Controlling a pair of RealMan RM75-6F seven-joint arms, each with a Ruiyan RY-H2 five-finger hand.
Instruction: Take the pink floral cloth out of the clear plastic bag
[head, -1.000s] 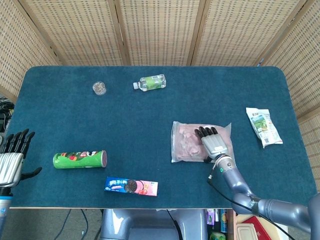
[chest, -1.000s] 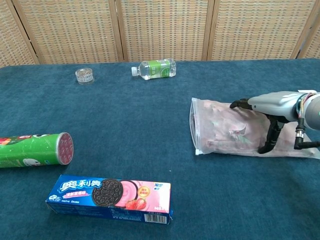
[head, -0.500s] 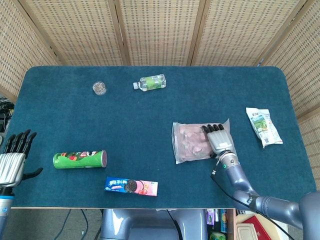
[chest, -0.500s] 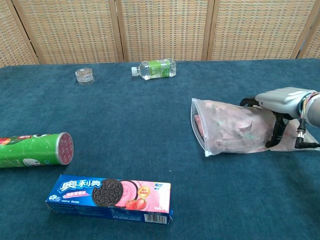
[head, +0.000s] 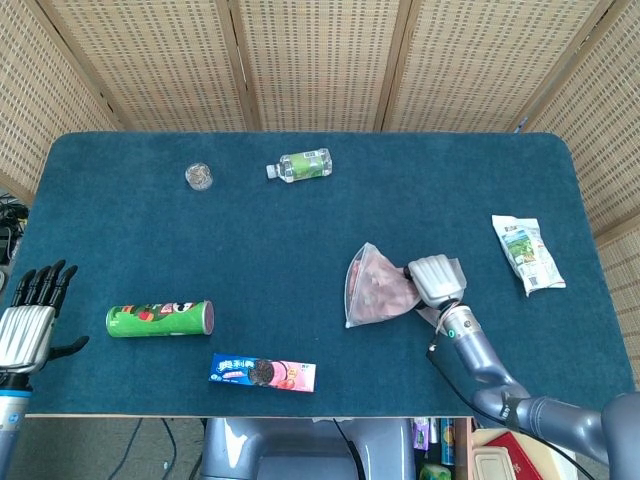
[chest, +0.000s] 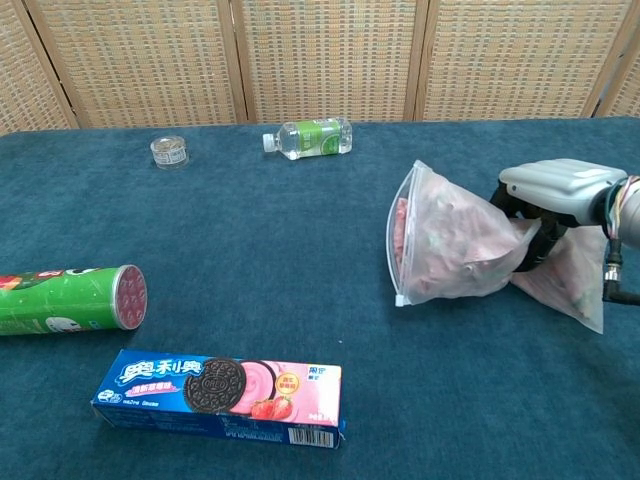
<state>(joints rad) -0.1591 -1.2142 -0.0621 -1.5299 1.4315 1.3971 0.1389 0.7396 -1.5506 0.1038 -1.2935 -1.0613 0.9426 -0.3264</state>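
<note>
The clear plastic bag (head: 378, 295) (chest: 450, 248) holds the pink floral cloth (chest: 440, 235), which shows through the film. My right hand (head: 432, 279) (chest: 548, 200) grips the bag around its middle and has it raised, with the open mouth facing left and its lower edge still on the table. My left hand (head: 28, 320) hovers at the table's near left corner with fingers spread and nothing in it; the chest view does not show it.
A green chip can (head: 160, 319) (chest: 65, 298) lies at the front left, beside a blue cookie box (head: 262, 372) (chest: 220, 391). A water bottle (head: 302, 165) (chest: 310, 138) and small jar (head: 199, 177) (chest: 169, 151) lie at the back. A snack packet (head: 527, 253) lies at the right.
My right hand closed on the bag's middle and lifted it, bunching it up. The bag was flat a second ago and now stands tilted with its mouth leftward.
</note>
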